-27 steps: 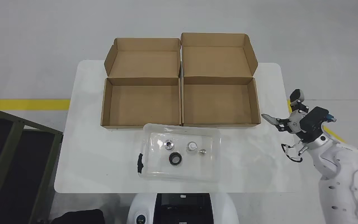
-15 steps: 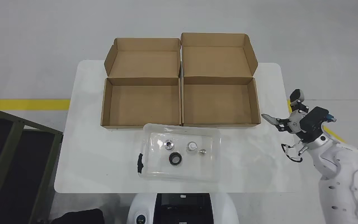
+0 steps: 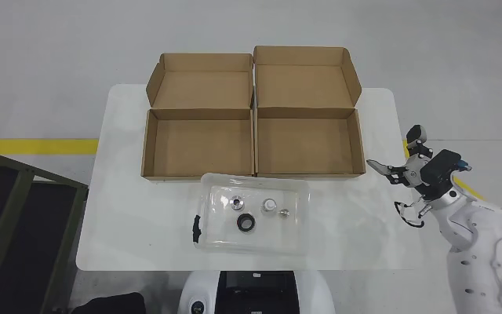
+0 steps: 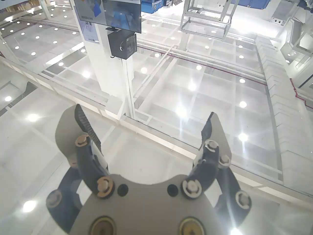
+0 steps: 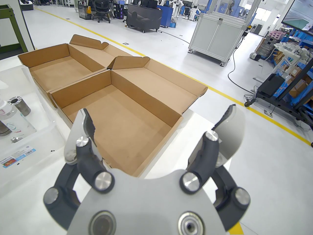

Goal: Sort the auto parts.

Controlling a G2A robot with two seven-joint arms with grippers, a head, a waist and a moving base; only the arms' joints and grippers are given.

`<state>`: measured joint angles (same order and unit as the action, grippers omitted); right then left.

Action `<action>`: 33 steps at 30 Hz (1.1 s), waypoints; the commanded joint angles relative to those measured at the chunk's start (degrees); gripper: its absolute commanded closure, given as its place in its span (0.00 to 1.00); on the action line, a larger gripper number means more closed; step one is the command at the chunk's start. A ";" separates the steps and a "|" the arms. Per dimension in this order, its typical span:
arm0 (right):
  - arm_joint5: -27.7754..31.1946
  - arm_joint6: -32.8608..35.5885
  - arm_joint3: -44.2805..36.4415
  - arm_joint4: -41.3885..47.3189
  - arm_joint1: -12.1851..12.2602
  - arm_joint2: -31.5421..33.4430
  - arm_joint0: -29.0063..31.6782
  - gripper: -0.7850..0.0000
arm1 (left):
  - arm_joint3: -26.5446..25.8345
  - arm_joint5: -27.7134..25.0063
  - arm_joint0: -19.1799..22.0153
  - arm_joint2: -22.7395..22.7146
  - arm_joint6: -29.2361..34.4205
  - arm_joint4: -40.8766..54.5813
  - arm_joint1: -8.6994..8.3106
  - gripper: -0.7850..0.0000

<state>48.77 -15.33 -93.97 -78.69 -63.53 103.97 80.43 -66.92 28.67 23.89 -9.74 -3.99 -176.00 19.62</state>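
The auto parts (image 3: 257,212) are all unsorted. Four pieces show in the top view: a metal cylinder (image 3: 235,203) with a bore in its top, a black ring (image 3: 246,224) just in front of it, a pale round-topped piece (image 3: 269,206), and a small metal piece (image 3: 285,212) close beside that one. They lie loosely grouped, none stacked on another, on the floor of a clear bin (image 3: 302,239) at the front middle of the counter (image 3: 353,228).

Directly behind the bin, two cardboard boxes stand side by side with their walls touching and their lids folded back. The left cardboard box (image 3: 196,149) and the right cardboard box (image 3: 306,147) both show bare floors, so nothing has been delivered to either.

The right gripper (image 3: 384,185) hangs off the counter's right edge, well apart from the bin, level with the near corner of the right cardboard box. Its jaws are spread wide with nothing between them. The left gripper (image 4: 144,111) is likewise spread and holds nothing; its wrist view looks onto the hall rather than the counter, so it seems parked away from the work.

By my reading the task stands at its very start: every piece has yet to be picked up and matched to a box, and no grasp is under way.
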 commanded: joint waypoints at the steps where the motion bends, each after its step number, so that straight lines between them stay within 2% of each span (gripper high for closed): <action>1: -0.42 1.49 -1.21 -0.07 0.01 -0.71 0.06 0.00 | 0.00 0.00 0.00 0.00 0.00 0.00 0.00 0.00; 5: 2.00 4.82 -1.70 2.37 0.25 -2.23 -1.61 0.00 | 0.00 0.00 0.00 0.00 0.00 0.00 0.00 0.00; 11: 9.23 12.81 -1.81 4.79 0.83 -7.50 -6.88 0.00 | 0.00 0.00 0.00 0.00 0.00 0.00 0.00 0.00; 17: 9.23 20.21 -3.77 8.91 2.19 -16.43 -10.63 0.00 | 0.00 0.00 0.00 0.00 0.00 0.00 0.00 0.00; 25: 9.23 26.52 -6.72 15.39 4.99 -26.61 -13.97 0.00 | 0.00 0.00 0.00 0.00 0.00 0.00 0.00 0.00; 33: 9.23 35.78 -12.11 18.04 8.11 -33.35 -15.35 0.00 | 0.00 0.00 0.00 0.00 0.00 0.00 0.00 0.00</action>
<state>58.00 19.71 -105.57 -60.73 -55.66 71.07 65.03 -66.92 28.67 23.89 -9.74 -3.99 -176.00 19.62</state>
